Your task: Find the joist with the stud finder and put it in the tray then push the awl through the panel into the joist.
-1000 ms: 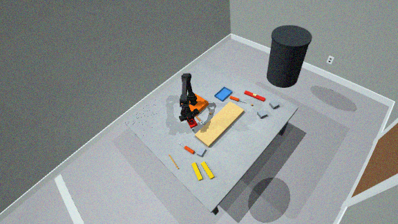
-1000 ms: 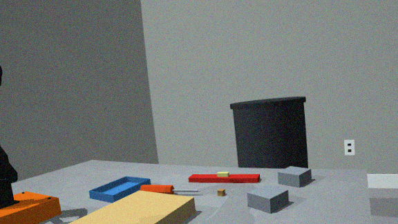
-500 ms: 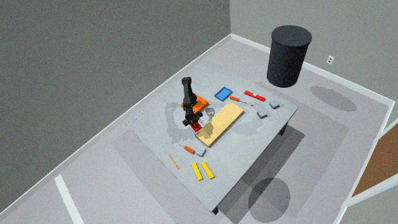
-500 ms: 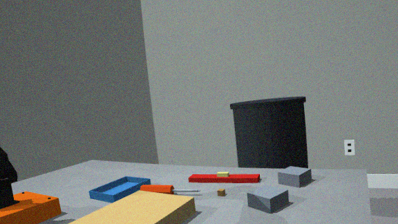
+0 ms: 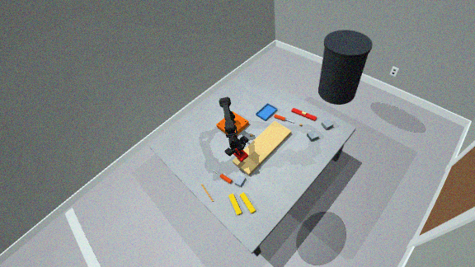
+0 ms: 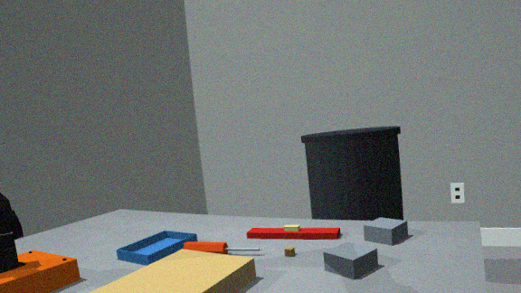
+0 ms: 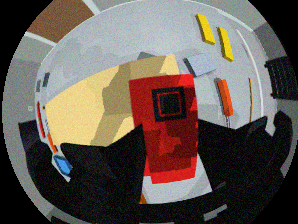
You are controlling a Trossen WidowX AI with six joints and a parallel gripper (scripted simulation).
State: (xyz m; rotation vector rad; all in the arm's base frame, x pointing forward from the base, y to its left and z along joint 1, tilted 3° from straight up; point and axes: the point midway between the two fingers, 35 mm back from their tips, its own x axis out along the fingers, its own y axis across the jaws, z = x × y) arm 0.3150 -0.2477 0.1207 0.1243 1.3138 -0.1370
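Top view, you have: yellow bars, bottom corner | orange stick, lower-left edge | red level, upper-right edge

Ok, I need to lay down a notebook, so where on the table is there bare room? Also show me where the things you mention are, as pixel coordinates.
Likeliest patch: the long side between the pale panel (image 5: 270, 142) and the table edge away from the orange base (image 5: 223, 124), short of the grey blocks (image 5: 312, 136) (image 5: 327, 124). It's crowded around the blue tray (image 5: 266, 112) and red level (image 5: 304, 114).

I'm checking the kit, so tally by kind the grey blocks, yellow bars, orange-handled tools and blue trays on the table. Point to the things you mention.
Grey angular blocks (image 5: 327, 124) (image 6: 385, 231) (image 7: 201, 65): 3
Flat yellow bars (image 5: 247, 203) (image 7: 205, 29): 2
Orange-handled metal-shafted tools (image 5: 226, 178) (image 6: 205, 247) (image 7: 225, 97): 2
Shallow blue tray (image 5: 266, 112) (image 6: 133, 258) (image 7: 62, 165): 1
Total: 8
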